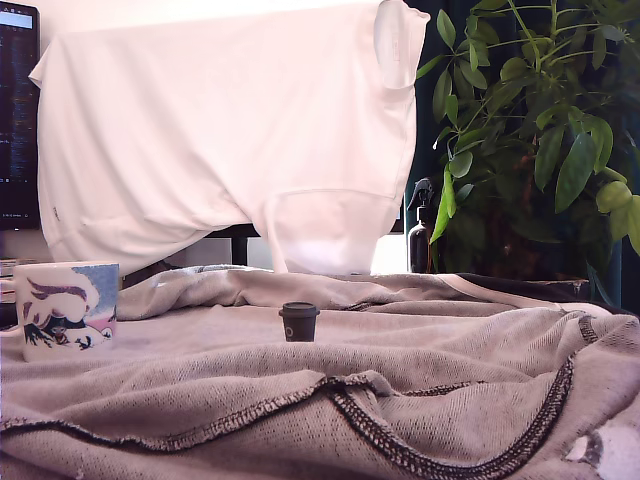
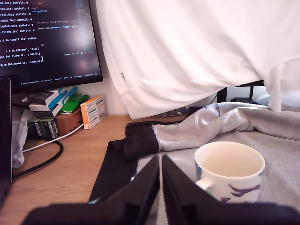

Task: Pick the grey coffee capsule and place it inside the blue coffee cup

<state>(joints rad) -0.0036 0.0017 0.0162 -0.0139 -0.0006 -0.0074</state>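
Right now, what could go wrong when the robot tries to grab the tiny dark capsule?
The tiny dark grey capsule stands on a soft, wrinkled grey blanket, so a nudge might tip it over. The black gripper looks shut and close beside the blue cartoon mug, so it might bump it when moving off.

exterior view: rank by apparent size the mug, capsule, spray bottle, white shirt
1. White shirt, by far the largest.
2. Blue coffee cup, though it stands nearer the camera.
3. Spray bottle, partly hidden and farther back, so unsure against the cup.
4. Grey coffee capsule, smallest.
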